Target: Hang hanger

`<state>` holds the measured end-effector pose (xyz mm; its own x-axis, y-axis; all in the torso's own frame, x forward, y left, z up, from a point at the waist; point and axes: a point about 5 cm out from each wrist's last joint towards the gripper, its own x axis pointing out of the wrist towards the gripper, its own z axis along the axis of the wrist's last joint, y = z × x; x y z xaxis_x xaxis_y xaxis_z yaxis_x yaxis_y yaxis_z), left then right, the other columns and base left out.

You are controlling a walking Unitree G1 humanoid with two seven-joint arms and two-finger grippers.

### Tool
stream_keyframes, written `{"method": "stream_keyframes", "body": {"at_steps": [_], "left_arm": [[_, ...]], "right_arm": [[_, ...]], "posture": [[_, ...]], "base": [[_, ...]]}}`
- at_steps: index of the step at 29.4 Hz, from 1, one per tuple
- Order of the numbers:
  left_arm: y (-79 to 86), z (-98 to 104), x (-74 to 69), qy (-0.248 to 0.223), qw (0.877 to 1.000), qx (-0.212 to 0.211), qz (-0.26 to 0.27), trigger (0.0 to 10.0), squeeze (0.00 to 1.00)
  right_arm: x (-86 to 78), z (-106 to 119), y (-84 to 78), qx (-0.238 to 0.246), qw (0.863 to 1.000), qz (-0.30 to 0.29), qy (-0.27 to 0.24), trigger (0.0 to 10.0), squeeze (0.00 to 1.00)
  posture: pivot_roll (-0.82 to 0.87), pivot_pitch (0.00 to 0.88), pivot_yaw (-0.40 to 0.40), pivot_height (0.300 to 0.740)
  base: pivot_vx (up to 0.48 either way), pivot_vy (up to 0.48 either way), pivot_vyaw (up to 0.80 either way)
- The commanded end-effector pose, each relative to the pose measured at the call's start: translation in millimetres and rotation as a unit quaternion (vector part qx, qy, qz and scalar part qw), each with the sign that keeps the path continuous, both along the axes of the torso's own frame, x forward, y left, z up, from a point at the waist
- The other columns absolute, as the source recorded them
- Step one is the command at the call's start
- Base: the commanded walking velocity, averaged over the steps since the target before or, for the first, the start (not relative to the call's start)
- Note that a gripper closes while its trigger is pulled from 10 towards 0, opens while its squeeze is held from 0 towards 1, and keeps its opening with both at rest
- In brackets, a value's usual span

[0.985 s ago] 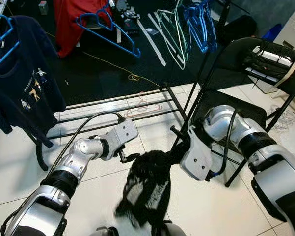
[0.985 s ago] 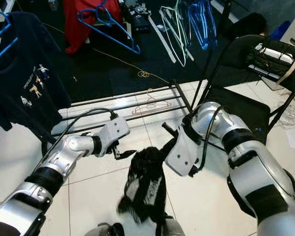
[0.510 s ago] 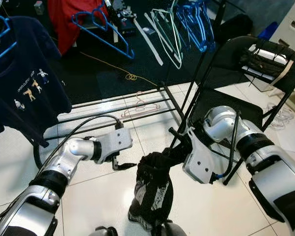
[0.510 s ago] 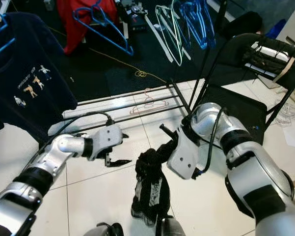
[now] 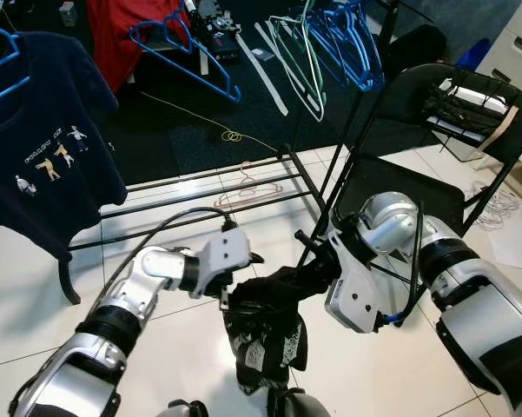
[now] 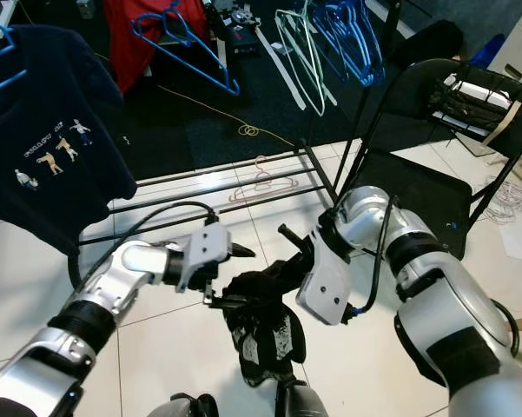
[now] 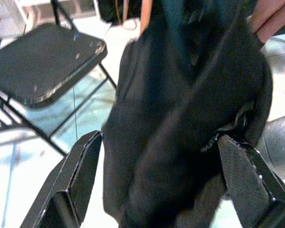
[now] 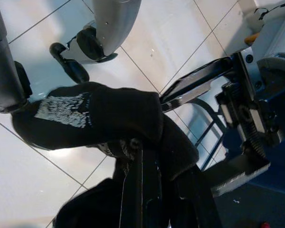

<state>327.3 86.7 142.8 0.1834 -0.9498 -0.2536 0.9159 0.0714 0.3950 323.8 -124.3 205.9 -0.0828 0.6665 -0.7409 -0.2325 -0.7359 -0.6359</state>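
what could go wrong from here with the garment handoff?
1. The right gripper pinches only a bunched edge of the black garment; most of the cloth hangs free and could slip to the tile floor.
2. The left gripper stands open around a thick fold, so it may close on several layers, not one edge.
3. The folding chair stands right beside the right arm; a swing might clip its frame.

My left gripper [image 5: 232, 300] at the black garment [image 5: 265, 326], my right gripper [image 5: 317, 274] pinching its other end above white tiles [image 5: 35, 295], black folding chair [image 5: 417, 187] behind, navy T-shirt [image 5: 43, 148] hanging far left
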Motion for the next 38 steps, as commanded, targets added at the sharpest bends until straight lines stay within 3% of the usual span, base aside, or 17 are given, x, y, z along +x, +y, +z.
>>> {"method": "stream_keyframes", "body": {"at_steps": [1, 12, 19, 20, 21, 22, 38], "left_arm": [[-6.2, 0, -4.0, 0.005, 1.000, -0.006, -0.016, 10.0, 0.00], [-6.8, 21, -25.6, 0.080, 0.992, -0.073, -0.072, 10.0, 0.00], [-10.0, 18, -29.1, 0.087, 0.992, -0.063, -0.073, 10.0, 0.00], [-10.6, 19, -30.2, 0.094, 0.991, -0.063, -0.072, 4.5, 0.00], [-10.6, 19, -30.2, 0.094, 0.991, -0.063, -0.072, 4.5, 0.00], [-11.0, 20, -32.2, 0.103, 0.990, -0.063, -0.075, 0.0, 0.00], [-7.2, 25, -43.6, 0.130, 0.986, -0.071, -0.080, 0.0, 0.00]], "right_arm": [[1.5, 10, 5.1, 0.028, 1.000, 0.006, -0.013, 0.0, 0.00], [6.6, 25, 16.0, 0.067, 0.997, 0.000, -0.025, 0.0, 0.00], [6.4, 27, 17.4, 0.073, 0.997, 0.002, -0.019, 0.0, 0.00], [6.4, 27, 18.0, 0.075, 0.997, 0.002, -0.018, 0.0, 0.00], [6.4, 27, 18.0, 0.075, 0.997, 0.002, -0.018, 0.0, 0.00], [6.5, 28, 18.3, 0.078, 0.997, 0.002, -0.018, 0.0, 0.00], [7.5, 32, 19.4, 0.092, 0.996, -0.002, -0.016, 0.0, 0.00]], "posture": [[-0.14, 0.233, -0.086, 0.740], [-0.12, 0.234, -0.081, 0.740], [-0.12, 0.230, -0.078, 0.740], [-0.12, 0.227, -0.075, 0.740], [-0.12, 0.227, -0.075, 0.740], [-0.12, 0.227, -0.075, 0.740], [-0.11, 0.215, -0.066, 0.740]], "base": [[0.000, 0.000, 0.00], [0.000, 0.000, 0.00], [0.000, 0.000, 0.00], [0.000, 0.000, 0.00], [0.000, 0.000, 0.00], [0.000, 0.000, 0.00], [0.000, 0.000, 0.00]]}}
